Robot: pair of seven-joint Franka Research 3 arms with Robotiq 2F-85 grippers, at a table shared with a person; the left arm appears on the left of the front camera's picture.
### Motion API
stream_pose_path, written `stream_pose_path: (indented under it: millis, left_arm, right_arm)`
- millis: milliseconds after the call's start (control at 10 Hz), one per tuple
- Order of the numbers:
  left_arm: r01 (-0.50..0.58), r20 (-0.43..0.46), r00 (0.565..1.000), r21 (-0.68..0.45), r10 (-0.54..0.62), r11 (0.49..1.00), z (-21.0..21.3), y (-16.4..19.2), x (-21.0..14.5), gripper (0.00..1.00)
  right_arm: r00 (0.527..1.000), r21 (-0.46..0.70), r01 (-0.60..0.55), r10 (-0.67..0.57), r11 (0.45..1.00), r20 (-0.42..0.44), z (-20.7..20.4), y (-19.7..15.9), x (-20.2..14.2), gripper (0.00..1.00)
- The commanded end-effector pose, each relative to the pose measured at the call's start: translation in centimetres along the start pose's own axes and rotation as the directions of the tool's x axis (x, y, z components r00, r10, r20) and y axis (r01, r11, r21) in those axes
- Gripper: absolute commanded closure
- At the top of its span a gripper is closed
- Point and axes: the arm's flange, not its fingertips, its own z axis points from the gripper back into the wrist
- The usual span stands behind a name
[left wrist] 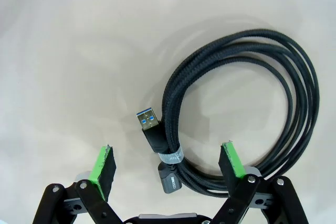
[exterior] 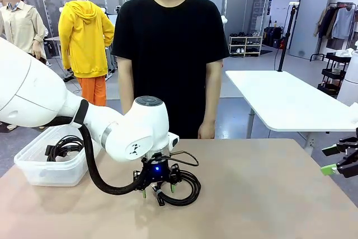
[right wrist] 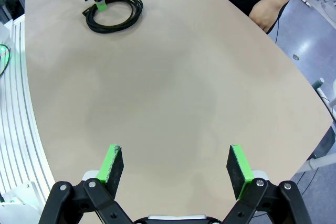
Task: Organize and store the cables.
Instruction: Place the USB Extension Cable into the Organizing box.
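Observation:
One of the cables, a black braided coil (left wrist: 247,108) with a blue-tongued USB plug (left wrist: 148,120) and a small tie, lies on the tan table (exterior: 263,194). My left gripper (exterior: 158,190) hovers right over it, open. In the left wrist view the tied part of the coil lies between the green pads (left wrist: 105,162) of that gripper (left wrist: 168,160), untouched. The same coil (right wrist: 113,14) lies far off in the right wrist view. A second coiled cable (exterior: 62,147) rests in the clear bin (exterior: 39,173). My right gripper (exterior: 330,159) hangs open at the table's right edge, holding nothing (right wrist: 176,163).
A person in a black shirt (exterior: 168,54) stands at the far edge, arms down, one hand (right wrist: 265,11) near the table rim. The left arm's thick black hose (exterior: 98,172) loops between bin and coil. A white table (exterior: 285,102) stands behind on the right.

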Motion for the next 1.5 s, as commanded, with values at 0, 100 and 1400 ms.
stream_pose_path:
  millis: [0,100,1400]
  left_arm:
    - [-0.036,0.027,0.999,0.026,0.036,0.999,-0.5,-0.8,0.3,0.00]
    - [0.029,0.028,0.999,0.066,-0.031,0.997,-0.8,-0.8,0.3,0.00]
    - [0.069,0.027,0.997,-0.019,-0.068,0.997,5.9,-0.2,1.6,1.00]
  right_arm:
    - [1.000,0.001,0.020,-0.020,1.000,0.010,0.0,-0.1,0.4,0.00]
    - [1.000,0.001,0.020,-0.020,1.000,0.010,0.0,-0.1,0.4,0.00]
    - [1.000,0.001,0.020,-0.020,1.000,0.010,0.0,-0.1,0.4,0.00]
